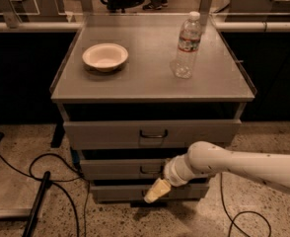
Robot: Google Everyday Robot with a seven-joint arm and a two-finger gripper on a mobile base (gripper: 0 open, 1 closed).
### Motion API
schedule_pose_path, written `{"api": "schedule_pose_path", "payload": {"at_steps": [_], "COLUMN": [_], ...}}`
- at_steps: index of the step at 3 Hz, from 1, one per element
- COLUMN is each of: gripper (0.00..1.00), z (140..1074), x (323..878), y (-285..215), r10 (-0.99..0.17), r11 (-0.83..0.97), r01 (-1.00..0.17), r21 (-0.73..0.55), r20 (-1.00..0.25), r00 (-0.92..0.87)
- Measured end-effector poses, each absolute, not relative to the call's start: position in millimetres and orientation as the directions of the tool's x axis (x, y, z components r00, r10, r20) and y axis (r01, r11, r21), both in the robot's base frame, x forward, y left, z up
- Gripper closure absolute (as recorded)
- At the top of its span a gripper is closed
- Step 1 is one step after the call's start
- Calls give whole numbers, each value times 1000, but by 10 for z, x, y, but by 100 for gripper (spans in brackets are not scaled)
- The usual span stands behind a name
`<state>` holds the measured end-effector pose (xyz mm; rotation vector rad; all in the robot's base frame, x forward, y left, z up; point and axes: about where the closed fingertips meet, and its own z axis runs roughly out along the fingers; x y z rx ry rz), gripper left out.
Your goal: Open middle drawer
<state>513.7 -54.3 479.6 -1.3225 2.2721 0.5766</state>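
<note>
Bench: a grey metal drawer cabinet (150, 80) with a flat top and three drawers stacked in its front, standing on a speckled floor (263, 137).
Middle drawer: the middle drawer (115, 170) lies between the other two, its low grey front facing the camera, with a small dark loop handle (150, 170) at its centre. A dark gap shows above its front; how far it stands out cannot be told.
Top drawer: the top drawer (100, 134) has the widest-looking front and a dark handle of its own, with a deep shadow between it and the bench top.
Bottom drawer: the bottom drawer (118, 192) is lowest, and its right part is partly hidden by the robot.
Arm: a white arm (234, 164) reaches in from the right edge, sloping down to the left across the lower drawers.
Gripper: the gripper (154, 193), cream-coloured at its tip, points down and left in front of the bottom drawer, just below and slightly right of the middle drawer's handle and not on it.
Jaws: whether they are open or closed cannot be told; nothing is seen held.
Bowl: a pale bowl (105, 57) sits upright on the left of the bench top.
Bottle: a clear plastic water bottle (186, 46) with a white cap stands upright on the right, well apart from the bowl.
Cables: black cables (51, 164) loop over the floor to the left.
</note>
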Motion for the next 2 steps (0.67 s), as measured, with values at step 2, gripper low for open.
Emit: {"api": "schedule_pose_path", "payload": {"at_steps": [2], "gripper": [0], "z": [4557], "x": [5414], "y": [-459], "r10": [-660], "r11": [492], "r01": [-861], "r21": [127], "r20": [-590], "r00": [-465]}}
